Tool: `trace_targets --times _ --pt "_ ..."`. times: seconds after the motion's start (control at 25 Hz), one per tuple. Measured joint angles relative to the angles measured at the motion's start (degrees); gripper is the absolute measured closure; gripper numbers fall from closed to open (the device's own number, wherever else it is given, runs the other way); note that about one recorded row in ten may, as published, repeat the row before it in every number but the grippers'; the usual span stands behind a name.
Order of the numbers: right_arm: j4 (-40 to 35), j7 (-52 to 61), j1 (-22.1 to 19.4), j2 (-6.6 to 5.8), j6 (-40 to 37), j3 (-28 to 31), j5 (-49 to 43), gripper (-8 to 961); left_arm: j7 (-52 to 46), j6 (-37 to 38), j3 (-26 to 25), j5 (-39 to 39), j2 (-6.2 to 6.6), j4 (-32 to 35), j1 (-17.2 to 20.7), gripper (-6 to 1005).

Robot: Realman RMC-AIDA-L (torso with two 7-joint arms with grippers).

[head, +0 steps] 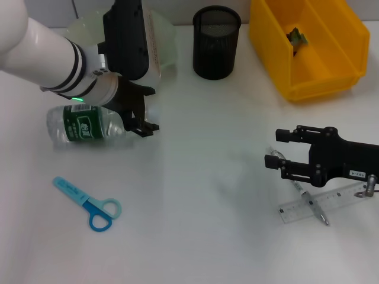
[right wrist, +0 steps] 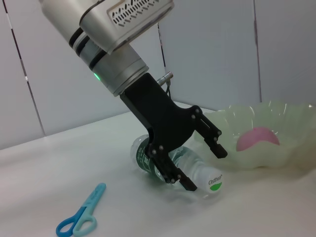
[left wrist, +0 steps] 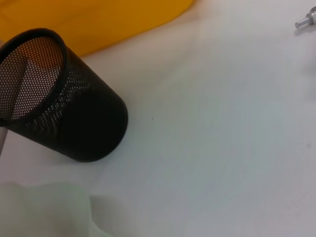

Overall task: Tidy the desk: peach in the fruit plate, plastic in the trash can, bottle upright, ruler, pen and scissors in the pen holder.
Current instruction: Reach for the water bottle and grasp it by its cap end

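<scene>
A clear bottle (head: 83, 124) with a green label lies on its side at the left. My left gripper (head: 145, 112) is open, its fingers straddling the bottle's cap end (right wrist: 210, 180). The pink peach (right wrist: 256, 138) sits in the pale green fruit plate (head: 163, 38) behind the left arm. Blue scissors (head: 89, 204) lie near the front left. At the right, the pen (head: 308, 196) lies across the clear ruler (head: 325, 204). My right gripper (head: 278, 149) is open just above the pen's far end. The black mesh pen holder (head: 216, 41) stands at the back centre.
A yellow bin (head: 314, 71) stands at the back right with a small crumpled greenish thing (head: 297, 37) inside. The left wrist view shows the pen holder (left wrist: 74, 113), the bin (left wrist: 98, 19) and the plate's edge (left wrist: 44, 207).
</scene>
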Motion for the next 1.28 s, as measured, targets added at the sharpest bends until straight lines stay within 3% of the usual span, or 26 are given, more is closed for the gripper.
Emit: trace_targets --times 0.48,1.28 --pt "-0.06 0.10 -0.02 0.00 -0.04 0.00 0.00 301 -0.16 -3.14 1.21 0.22 0.01 -4.12 -0.94 231" --pt "-0.10 0.23 -0.10 -0.16 -0.26 0.00 0.00 304 -0.24 -5.33 3.47 0.28 0.01 -4.95 -0.88 276"
